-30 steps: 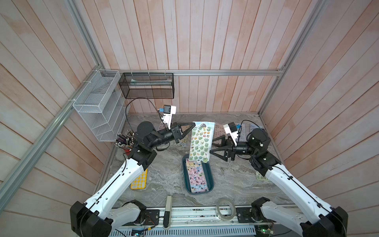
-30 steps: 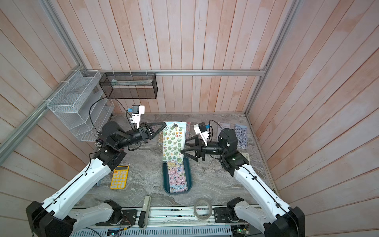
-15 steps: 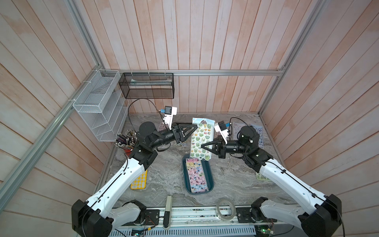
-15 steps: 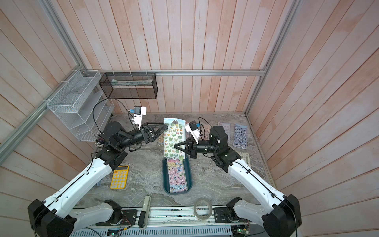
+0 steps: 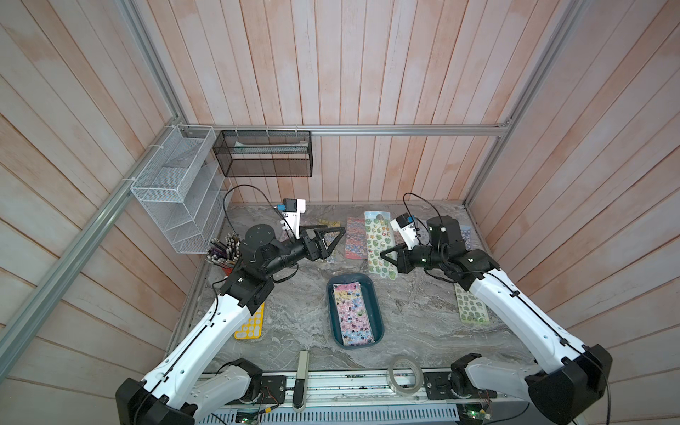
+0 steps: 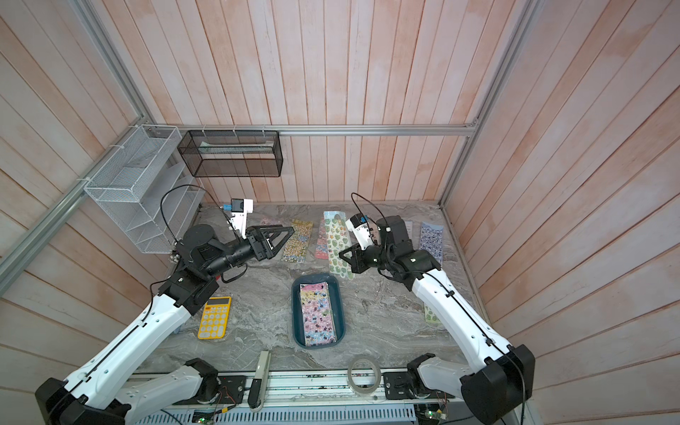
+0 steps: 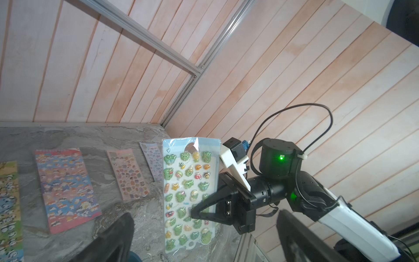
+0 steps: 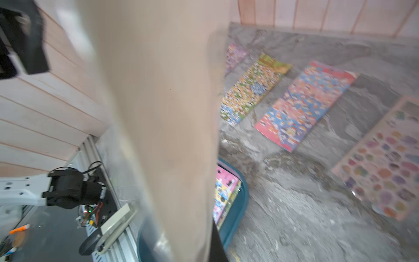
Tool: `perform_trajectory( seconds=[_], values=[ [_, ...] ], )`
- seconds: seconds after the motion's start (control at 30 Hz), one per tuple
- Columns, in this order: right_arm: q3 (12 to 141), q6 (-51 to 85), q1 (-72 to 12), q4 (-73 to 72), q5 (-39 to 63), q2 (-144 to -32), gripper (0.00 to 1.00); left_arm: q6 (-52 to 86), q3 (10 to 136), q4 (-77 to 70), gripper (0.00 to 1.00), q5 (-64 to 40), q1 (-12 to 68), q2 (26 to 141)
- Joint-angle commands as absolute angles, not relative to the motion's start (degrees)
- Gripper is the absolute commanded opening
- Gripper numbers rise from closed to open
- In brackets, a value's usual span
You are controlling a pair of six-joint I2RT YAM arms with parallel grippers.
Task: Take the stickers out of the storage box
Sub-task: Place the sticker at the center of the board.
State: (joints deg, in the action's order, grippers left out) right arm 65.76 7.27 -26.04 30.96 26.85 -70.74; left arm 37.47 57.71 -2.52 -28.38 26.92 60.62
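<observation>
Right tool (image 7: 194, 213) clamped on green frog-print sticker sheet in clear sleeve (image 7: 188, 181), upright above grey marbled worktop (image 5: 415, 323). Left tool (image 5: 333, 241) wide open, empty. Pink cartoon sheets (image 5: 353, 316) lie in shallow dark teal plastic box (image 5: 379, 320). Step: removal, mid-carry. Next: lay sheet flat on bare worktop.

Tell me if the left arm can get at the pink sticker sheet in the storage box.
Probably yes. The left end effector is open, empty and raised beyond the storage box; nothing covers the pink sticker sheet, and the frog sheet in the right end effector hangs aside.
</observation>
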Motion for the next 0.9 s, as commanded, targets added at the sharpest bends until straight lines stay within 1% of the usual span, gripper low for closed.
perform_trajectory(
  seconds=[0.0,0.07,0.1,0.33,0.4,0.87],
  values=[
    [67.29,5.44,-24.60,41.28,15.09,-72.51,0.00,36.16,55.87,-0.70,1.00,-24.67,26.16,58.54],
    [66.18,6.12,-24.34,42.17,12.83,-73.65,0.00,35.87,55.47,-0.55,1.00,-24.11,25.63,58.03],
    [65.40,6.47,-22.60,42.42,11.84,-74.19,0.00,35.78,55.38,-0.19,1.00,-23.80,25.34,57.94],
    [61.06,9.44,-18.56,42.64,4.61,-78.86,0.00,34.25,55.02,2.43,1.00,-22.95,24.59,57.70],
    [60.20,11.37,-17.37,42.98,2.85,-80.41,0.00,33.72,55.17,3.82,0.98,-22.34,24.53,57.76],
    [54.76,14.41,-11.38,41.74,4.40,-86.47,0.00,29.31,54.23,7.72,0.98,-20.98,24.44,58.05]
  ],
)
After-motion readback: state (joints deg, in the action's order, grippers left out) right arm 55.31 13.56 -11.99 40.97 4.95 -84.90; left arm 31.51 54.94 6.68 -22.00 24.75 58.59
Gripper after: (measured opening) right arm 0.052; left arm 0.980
